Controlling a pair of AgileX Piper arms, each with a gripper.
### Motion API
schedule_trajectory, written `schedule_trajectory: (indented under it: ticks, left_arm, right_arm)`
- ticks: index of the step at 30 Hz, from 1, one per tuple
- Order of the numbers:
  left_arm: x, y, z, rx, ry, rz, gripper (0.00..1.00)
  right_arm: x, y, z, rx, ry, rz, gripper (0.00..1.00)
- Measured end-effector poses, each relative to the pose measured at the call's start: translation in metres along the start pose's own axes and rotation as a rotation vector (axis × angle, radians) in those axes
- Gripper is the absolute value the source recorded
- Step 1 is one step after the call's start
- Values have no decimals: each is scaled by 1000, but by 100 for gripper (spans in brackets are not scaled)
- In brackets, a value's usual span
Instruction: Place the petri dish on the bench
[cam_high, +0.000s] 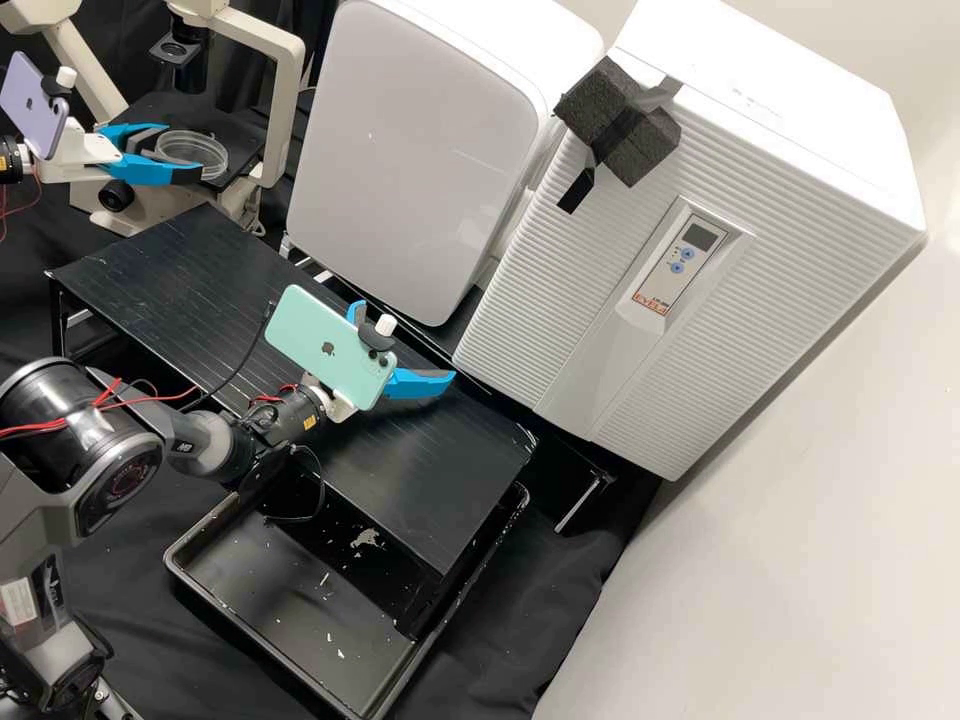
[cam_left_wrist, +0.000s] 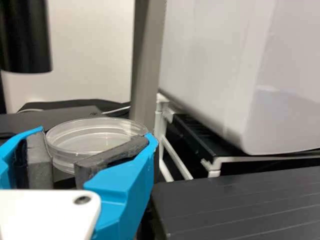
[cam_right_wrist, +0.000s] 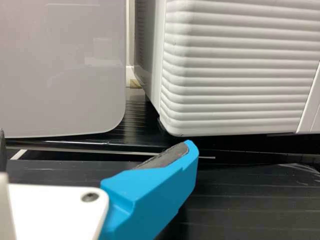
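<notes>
High view: the left jaws (cam_high: 183, 150) are grasping the dish (cam_high: 207, 156) beyond one end of the counter (cam_high: 170, 270), near the microscope (cam_high: 287, 110). In the left wrist view, the dish is sitting flat between the dark pads (cam_left_wrist: 37, 160). The right jaws (cam_high: 404, 340) are standing released over the counter, spreading wide and holding nothing. A purple phone (cam_high: 35, 105) is riding on the left arm, and a green phone (cam_high: 320, 345) on the right arm. Behind the counter, a smooth white box (cam_high: 410, 150) is standing beside a ribbed box (cam_high: 540, 330), and a dark foam block (cam_high: 625, 130) is clinging to the ribbed one. A tray (cam_high: 285, 600) is lying partly under the counter, holding pale flecks (cam_high: 340, 653).
</notes>
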Motion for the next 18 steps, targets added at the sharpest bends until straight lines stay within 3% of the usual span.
schedule_trajectory:
  ticks: [4, 10, 18]
  left_arm:
    - [-5, -5, 22, 20, -80, -16, 0]
    - [-10, -23, 57, 87, -234, -94, 0]
    - [-10, -41, 98, 161, -413, -155, 0]
  right_arm:
    - [0, 0, 0, 0, 0, 0, 100]
    - [0, 0, 0, 0, 0, 0, 100]
    - [0, 0, 0, 0, 0, 0, 100]
